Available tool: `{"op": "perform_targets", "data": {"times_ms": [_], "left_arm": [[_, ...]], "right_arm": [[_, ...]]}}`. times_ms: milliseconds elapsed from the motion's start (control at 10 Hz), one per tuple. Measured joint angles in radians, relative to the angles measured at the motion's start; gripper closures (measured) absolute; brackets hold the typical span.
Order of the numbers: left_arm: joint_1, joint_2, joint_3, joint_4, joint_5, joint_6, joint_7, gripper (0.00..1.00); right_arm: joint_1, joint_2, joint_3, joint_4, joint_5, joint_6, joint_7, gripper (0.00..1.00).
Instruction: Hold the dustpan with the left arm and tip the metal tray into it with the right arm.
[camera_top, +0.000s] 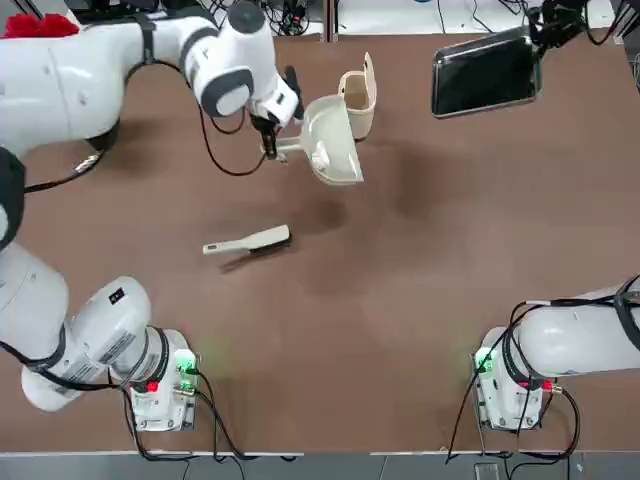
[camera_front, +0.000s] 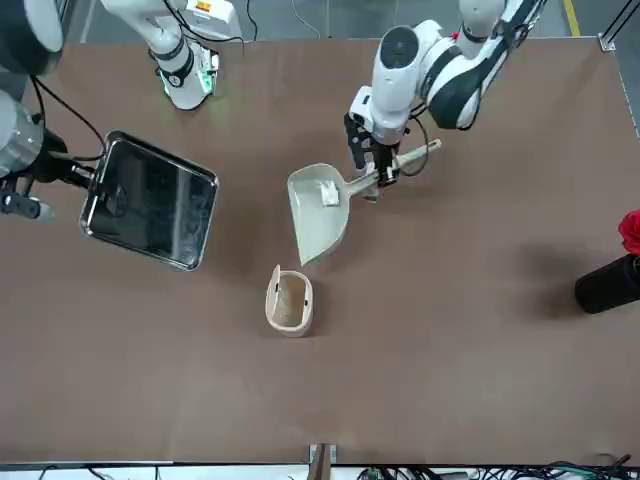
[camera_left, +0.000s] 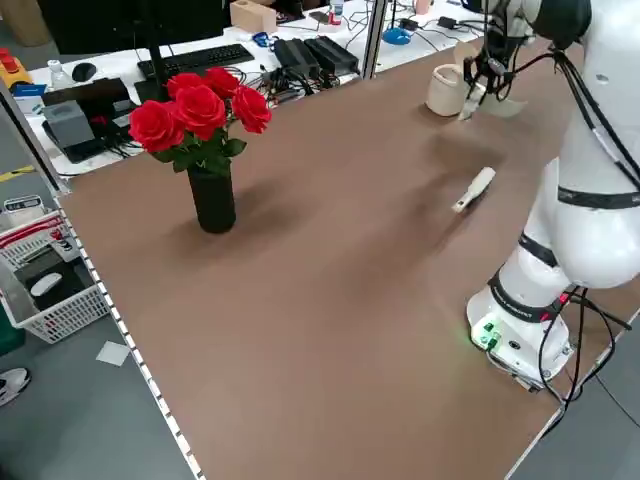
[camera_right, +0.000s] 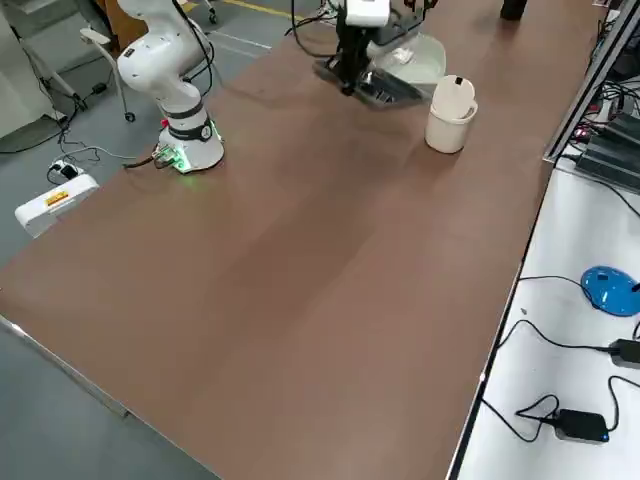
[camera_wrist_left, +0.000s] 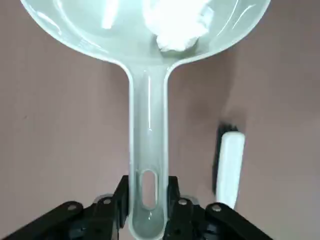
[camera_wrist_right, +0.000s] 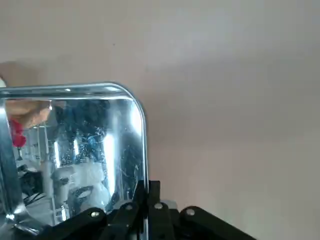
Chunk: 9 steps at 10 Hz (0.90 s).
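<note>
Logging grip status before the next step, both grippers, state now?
Left gripper: shut on the dustpan's handle.
Right gripper: shut on the rim of the metal tray.

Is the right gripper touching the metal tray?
Touching. The right wrist view shows the right gripper with its two fingers closed on the rim of the metal tray.

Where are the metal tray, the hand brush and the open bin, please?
metal tray (camera_front: 150, 203): front view, its flat base
hand brush (camera_top: 232, 246): top view, its handle
open bin (camera_right: 445, 132): right side view, its outer wall
</note>
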Motion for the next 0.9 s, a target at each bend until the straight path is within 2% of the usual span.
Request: {"op": "perform_targets", "data": {"times_ms": [100, 200, 300, 500, 700, 900], "left_arm": [[0.126, 0.013, -0.095, 0.017, -0.001, -0.031, 0.012, 0.67], [0.195, 0.033, -0.138, 0.059, -0.001, -0.060, 0.031, 0.67], [0.217, 0.053, -0.142, 0.118, -0.001, -0.083, 0.047, 0.67], [0.221, 0.071, -0.134, 0.211, 0.007, -0.106, 0.052, 0.67], [0.218, 0.071, -0.128, 0.240, 0.078, -0.108, 0.048, 0.67], [0.199, 0.072, -0.121, 0.242, 0.141, -0.106, 0.037, 0.67]], "right_arm": [[-0.001, -0.002, -0.060, -0.062, 0.018, 0.055, -0.080, 0.95], [-0.002, -0.003, -0.113, -0.134, 0.028, 0.119, -0.170, 0.95], [-0.003, -0.003, -0.149, -0.206, 0.033, 0.191, -0.248, 0.95], [-0.005, -0.004, -0.186, -0.349, 0.037, 0.364, -0.360, 0.95], [-0.023, 0.002, -0.207, -0.493, 0.042, 0.557, -0.468, 0.95], [-0.034, 0.015, -0.230, -0.564, 0.101, 0.624, -0.551, 0.95]]}}
